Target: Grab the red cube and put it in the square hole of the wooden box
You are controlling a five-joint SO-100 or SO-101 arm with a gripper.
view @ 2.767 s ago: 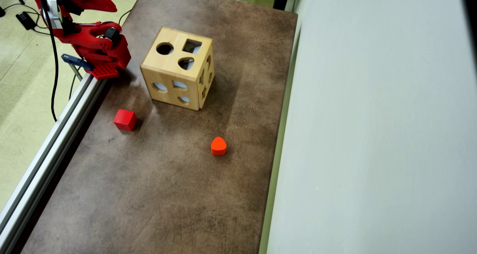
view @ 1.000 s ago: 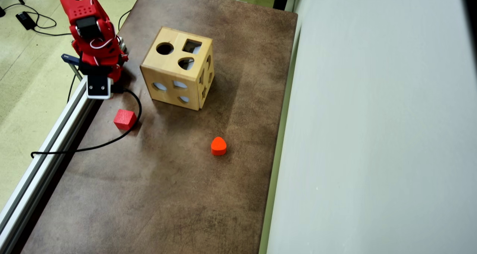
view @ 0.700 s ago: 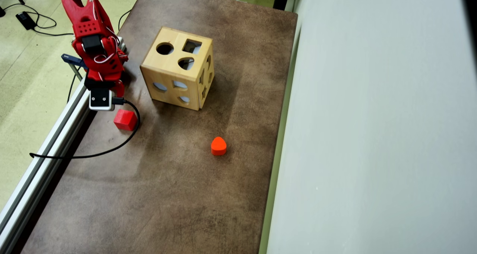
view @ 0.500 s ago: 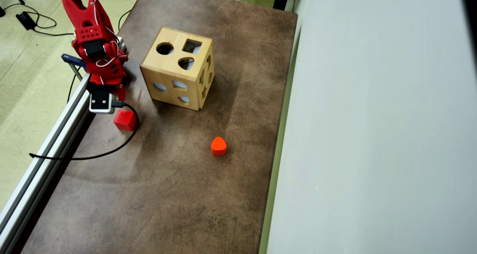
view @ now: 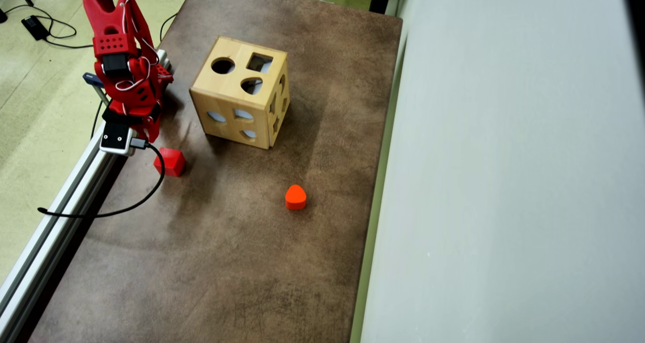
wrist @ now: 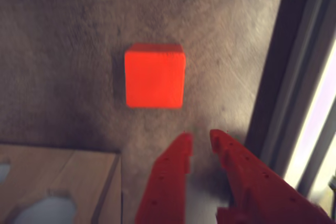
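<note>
A brown mottled surface [view: 242, 262] fills the overhead view, flanked by a pale panel [view: 504, 182] on the right and a metal rail [view: 60, 207] along its left edge. Near the far end stands the wooden box [view: 241, 92], its top face carrying the square hole [view: 259, 62] beside a round hole [view: 222, 65] and a rounded-triangle hole [view: 251, 85]. The red arm [view: 121, 56] reaches down from the upper left of that view, a black cable [view: 136, 202] looping from its wrist camera across the surface. The red cube [view: 171, 161] lies flat on the surface near the rail, well apart from the box, and an orange-red rounded block [view: 296, 197] sits farther out toward the middle. In the wrist view the end effector [wrist: 200, 139] hangs just short of the cube [wrist: 155, 75], its two fingers nearly together with only a narrow gap, holding nothing; a corner of the box [wrist: 58, 184] shows at lower left. The step in hand appears to be the approach for the grasp, with the cube not yet touched. The next move likely calls for spreading the fingers wider than the cube, advancing and shifting slightly toward it to straddle two opposite flat faces, then closing squarely before lifting toward the square hole.
</note>
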